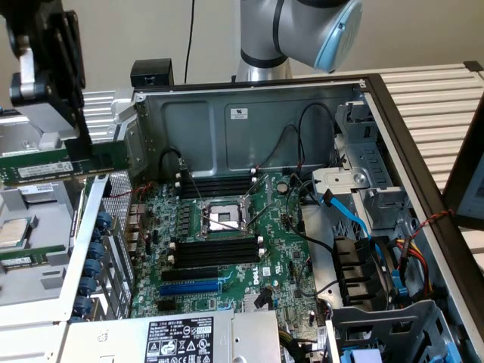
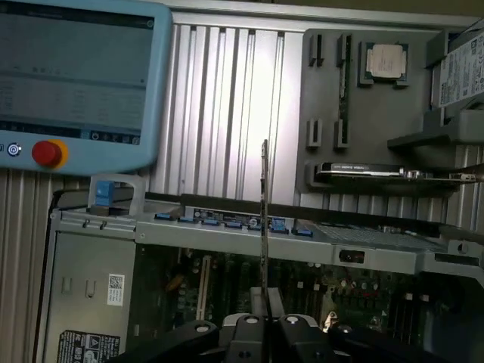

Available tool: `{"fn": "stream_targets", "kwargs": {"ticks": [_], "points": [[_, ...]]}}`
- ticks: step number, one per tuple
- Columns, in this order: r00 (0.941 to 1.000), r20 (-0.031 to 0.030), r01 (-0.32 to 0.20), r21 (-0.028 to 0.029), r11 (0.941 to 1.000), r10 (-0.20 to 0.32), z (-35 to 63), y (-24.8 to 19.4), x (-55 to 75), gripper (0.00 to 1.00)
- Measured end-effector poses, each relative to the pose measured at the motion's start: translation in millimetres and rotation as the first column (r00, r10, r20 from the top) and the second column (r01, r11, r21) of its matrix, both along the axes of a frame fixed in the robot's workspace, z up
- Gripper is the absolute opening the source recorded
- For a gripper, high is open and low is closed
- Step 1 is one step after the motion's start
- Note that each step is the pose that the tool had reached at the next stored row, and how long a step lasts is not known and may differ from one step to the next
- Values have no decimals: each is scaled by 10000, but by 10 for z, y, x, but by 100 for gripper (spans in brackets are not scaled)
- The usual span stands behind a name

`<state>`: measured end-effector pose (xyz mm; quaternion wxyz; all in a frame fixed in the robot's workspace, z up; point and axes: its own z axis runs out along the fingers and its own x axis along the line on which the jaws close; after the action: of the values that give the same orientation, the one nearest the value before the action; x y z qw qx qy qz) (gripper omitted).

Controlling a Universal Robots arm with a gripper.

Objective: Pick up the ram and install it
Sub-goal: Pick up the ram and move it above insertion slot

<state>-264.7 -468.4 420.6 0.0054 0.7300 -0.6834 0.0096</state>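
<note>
Green ram point(image 1: 64, 165) with a white label point(image 1: 38, 171), green motherboard point(image 1: 281, 261), black slots point(image 1: 215, 252), one blue slot point(image 1: 197, 287), light-blue pendant point(image 2: 83, 76), red button point(image 2: 47, 153).

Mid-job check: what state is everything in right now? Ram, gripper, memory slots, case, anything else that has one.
ram: held in the air over the case's edge at the exterior view's left, not in a slot.
gripper: shut on the ram.
memory slots: empty.
computer case: open, motherboard exposed.
pendant screen: lit.
</note>
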Motion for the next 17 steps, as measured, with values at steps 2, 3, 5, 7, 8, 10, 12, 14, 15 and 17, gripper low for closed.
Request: {"fn": "stream_targets", "kwargs": {"ticks": [2, 3, 5, 7, 8, 10, 12, 14, 15, 17], "points": [[10000, -2, 0, -38, 10000, 0, -22, 17, 89, 12], [10000, -1, 0, -61, 10000, 0, -34, 26, 132, 12], [10000, -1, 0, -98, 10000, 0, -46, 49, 223, 12], [10000, 2, 0, -131, 9999, 0, -47, 77, 296, 12], [10000, 6, 0, -141, 9999, 0, -47, 89, 324, 12], [10000, 7, 0, -153, 9999, 0, -45, 101, 391, 12], [10000, 6, 0, -153, 9999, 0, -42, 108, 449, 12], [10000, 5, 1, -153, 9999, -1, -40, 124, 495, 12], [10000, 6, 1, -154, 9999, -1, -40, 142, 511, 12], [10000, 6, 1, -152, 9999, 0, -40, 194, 539, 12]]}}
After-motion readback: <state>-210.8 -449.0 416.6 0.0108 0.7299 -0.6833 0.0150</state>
